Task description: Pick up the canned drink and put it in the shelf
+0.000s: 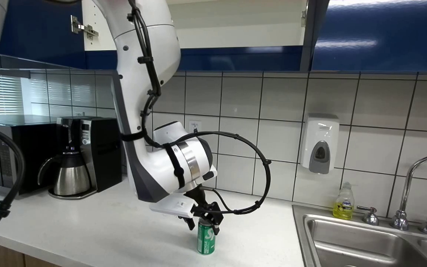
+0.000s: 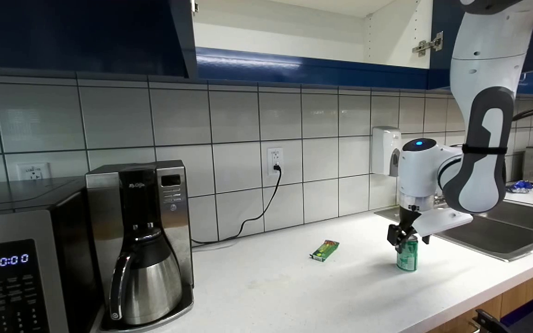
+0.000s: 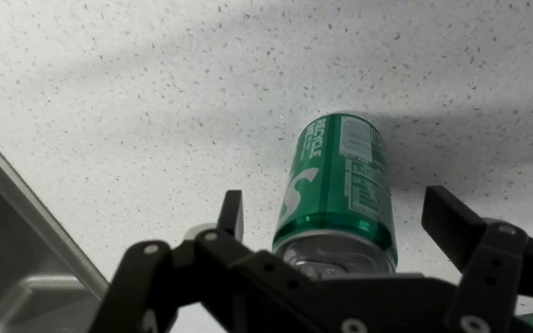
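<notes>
Got one can (image 1: 206, 240) upright on the tabletop (image 1: 121, 222), left of one sink (image 1: 304, 237). One end effector (image 3: 333, 210) straddles the can, two fingers (image 3: 451, 222) spread, gap each side. Plus one packet (image 2: 325, 250), one shelf (image 1: 235, 29) overhead.

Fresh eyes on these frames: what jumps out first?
In both exterior views, the big white robot arm bends over the white countertop. Its open black gripper straddles the upright green cylindrical drink can, with a gap each side in the wrist view. Above, the pale cabinet shelf stands open, framed in glossy blue.
</notes>
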